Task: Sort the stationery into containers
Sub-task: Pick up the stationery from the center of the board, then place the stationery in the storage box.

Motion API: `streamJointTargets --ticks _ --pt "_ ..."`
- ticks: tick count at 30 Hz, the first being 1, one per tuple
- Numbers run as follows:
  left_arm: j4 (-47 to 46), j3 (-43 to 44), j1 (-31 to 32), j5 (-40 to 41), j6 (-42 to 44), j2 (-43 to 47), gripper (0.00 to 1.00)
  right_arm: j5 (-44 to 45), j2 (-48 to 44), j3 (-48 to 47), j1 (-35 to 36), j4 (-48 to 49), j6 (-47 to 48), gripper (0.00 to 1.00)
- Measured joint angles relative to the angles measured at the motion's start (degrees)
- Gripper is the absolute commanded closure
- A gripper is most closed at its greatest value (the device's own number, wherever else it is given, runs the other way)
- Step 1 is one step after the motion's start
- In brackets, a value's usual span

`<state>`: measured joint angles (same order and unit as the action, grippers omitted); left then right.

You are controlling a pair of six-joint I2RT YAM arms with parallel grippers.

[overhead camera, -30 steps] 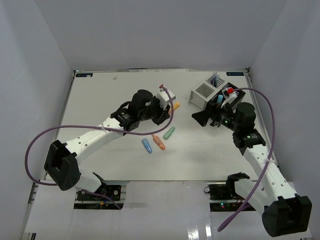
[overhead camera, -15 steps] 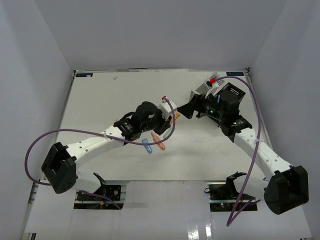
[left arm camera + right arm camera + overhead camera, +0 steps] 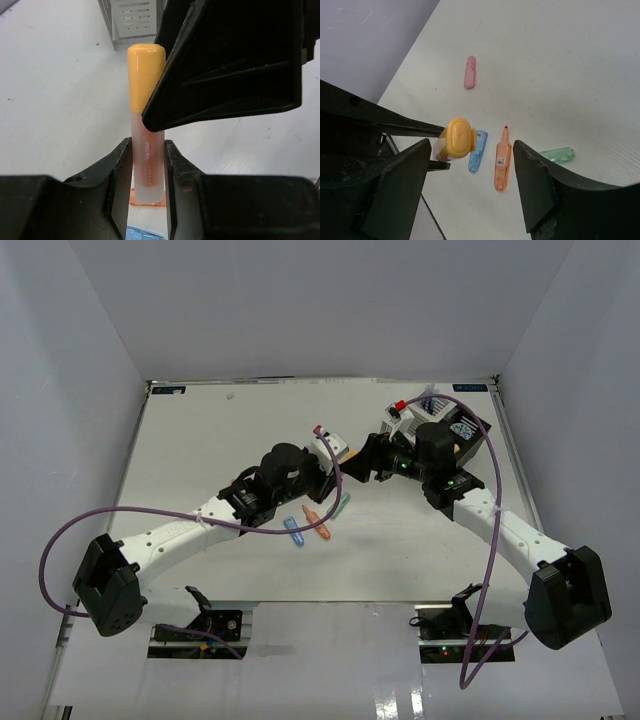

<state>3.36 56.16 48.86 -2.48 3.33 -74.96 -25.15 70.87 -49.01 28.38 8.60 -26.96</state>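
Right jaws are swinging across, gaping beside the marker (image 3: 139, 117) the left jaws are clenching above the worktop (image 3: 200, 440); they are needing to centre on the cap (image 3: 144, 65) before closing

white table (image 3: 200, 455), pale grey walls (image 3: 300, 310)

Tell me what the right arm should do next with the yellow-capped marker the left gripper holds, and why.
Probably ease the right gripper forward and close on the cap. The left gripper is shut on the yellow-capped marker with its cap end free. The right gripper is open with that cap showing between its jaws, so a handover looks set up.
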Motion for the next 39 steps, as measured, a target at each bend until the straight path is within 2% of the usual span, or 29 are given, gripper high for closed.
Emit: streamJointTargets --ticks 1,3,8,12,16,17,19,20,24,31,35,39 --pt "-0.4 -0.3 0.0 0.2 -0.2 0.0 0.83 0.1 0.0 0.0 0.0 0.0 -0.1 0.35" --pt "-0.5 -0.6 0.0 0.2 -0.5 0.0 0.83 0.3 0.0 0.0 0.2 0.2 -0.2 0.42" --pt "-1.0 -1.1 0.0 0.2 -1.0 0.0 0.81 -0.3 0.0 -0.1 0.6 1.0 -1.1 0.68" --pt "-1.5 -1.3 0.0 0.5 -1.5 0.0 0.73 -0.9 0.0 -0.6 1.0 1.5 -1.7 0.92" --pt "-2.2 -1.3 0.0 0.7 -1.9 0.0 0.50 -0.4 -0.5 -0.8 1.0 1.3 -1.0 0.92" --pt "-2.1 -1.3 0.0 0.8 -2.0 0.1 0.40 1.0 -0.8 -0.8 1.1 0.7 -0.2 0.92" --pt "-1.8 -1.3 0.0 1.3 -2.4 0.3 0.34 3.8 -1.4 -1.0 0.7 -0.8 1.5 0.92" --pt "-1.7 -1.3 0.0 1.9 -2.9 0.5 0.23 5.6 -1.7 -1.4 0.4 -2.1 2.4 0.92" --pt "0.7 -0.8 0.0 4.8 -5.0 1.4 0.02 14.3 -3.3 -4.4 -0.7 -7.7 7.0 0.92" --pt "11.1 5.4 0.0 11.9 -14.3 3.6 0.02 32.3 -6.8 -9.4 -4.4 -13.9 15.3 0.92" --pt "12.4 -1.1 0.0 15.8 -20.1 12.8 0.02 39.4 -6.1 -9.7 -9.0 -15.2 18.3 0.92" --pt "12.8 -9.5 0.0 20.2 -24.0 21.5 0.02 40.7 -3.5 -9.7 -14.2 -15.9 18.7 0.92"
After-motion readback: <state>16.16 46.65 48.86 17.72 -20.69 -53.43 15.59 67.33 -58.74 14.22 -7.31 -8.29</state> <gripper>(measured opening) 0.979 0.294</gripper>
